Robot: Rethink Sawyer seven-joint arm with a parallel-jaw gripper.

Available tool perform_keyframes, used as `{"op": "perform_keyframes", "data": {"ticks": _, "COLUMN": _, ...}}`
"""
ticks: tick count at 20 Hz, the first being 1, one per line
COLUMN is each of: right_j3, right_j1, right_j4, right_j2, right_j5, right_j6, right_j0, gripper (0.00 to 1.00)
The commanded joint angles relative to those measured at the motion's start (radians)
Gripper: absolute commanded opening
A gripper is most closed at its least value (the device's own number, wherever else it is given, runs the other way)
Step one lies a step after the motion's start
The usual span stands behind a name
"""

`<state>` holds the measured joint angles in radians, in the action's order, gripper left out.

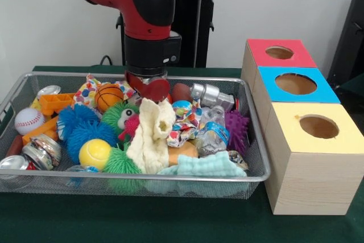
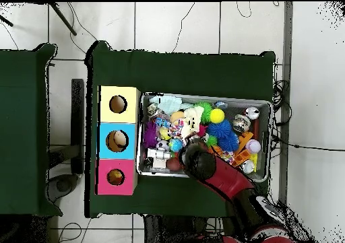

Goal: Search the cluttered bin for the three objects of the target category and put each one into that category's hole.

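**Inspector A:** We began at the near rim of the wire bin (image 1: 170, 179). A pale mint cloth (image 1: 207, 166) lay against it, with a green spiky ball (image 1: 119, 166) and a yellow ball (image 1: 94, 153) just beside. Behind these, a cream cloth (image 1: 151, 135) stood heaped at the bin's middle, its long axis running near to far.

**Inspector B:** And the jaws?

**Inspector A:** The gripper (image 1: 149, 88) hung over the far middle of the bin, directly above the far end of that cream cloth. Its red tip touched or nearly touched the clutter. The jaws had been told to close, but we could not tell whether they held anything; the overhead view hid them under the arm.

**Inspector B:** Which category was the target?

**Inspector A:** We could not establish it. If cloth, the nearest piece lay straight below and slightly nearward of the jaws. If balls, the basketball (image 1: 108, 95) sat just to one side, the baseball (image 1: 28, 120) well apart at the bin's end.

**Inspector B:** The receptacles?

**Inspector A:** Three boxes stood on the green surface (image 1: 170, 220) beside the bin: yellow box (image 1: 315, 157) nearest, then blue box (image 1: 294, 86), then red box (image 1: 278, 55). Overhead, the blue box's hole showed something pale inside; the others we could not judge.
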<state>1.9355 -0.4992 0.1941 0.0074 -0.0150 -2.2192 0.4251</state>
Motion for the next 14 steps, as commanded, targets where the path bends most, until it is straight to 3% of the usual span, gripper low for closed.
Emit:
{"op": "perform_keyframes", "data": {"ticks": 1, "right_j3": 0.215, "right_j1": 0.034, "right_j4": 0.056, "right_j2": 0.109, "right_j5": 0.138, "right_j6": -0.218, "right_j0": -0.062, "gripper": 0.00}}
{"op": "perform_keyframes", "data": {"ticks": 7, "right_j3": 0.227, "right_j1": 0.017, "right_j4": 0.098, "right_j2": 0.110, "right_j5": 0.161, "right_j6": -0.204, "right_j0": -0.070, "gripper": 0.00}}
{"op": "perform_keyframes", "data": {"ticks": 14, "right_j3": 0.259, "right_j1": -0.061, "right_j4": 0.153, "right_j2": 0.105, "right_j5": 0.231, "right_j6": -0.204, "right_j0": -0.107, "gripper": 0.00}}
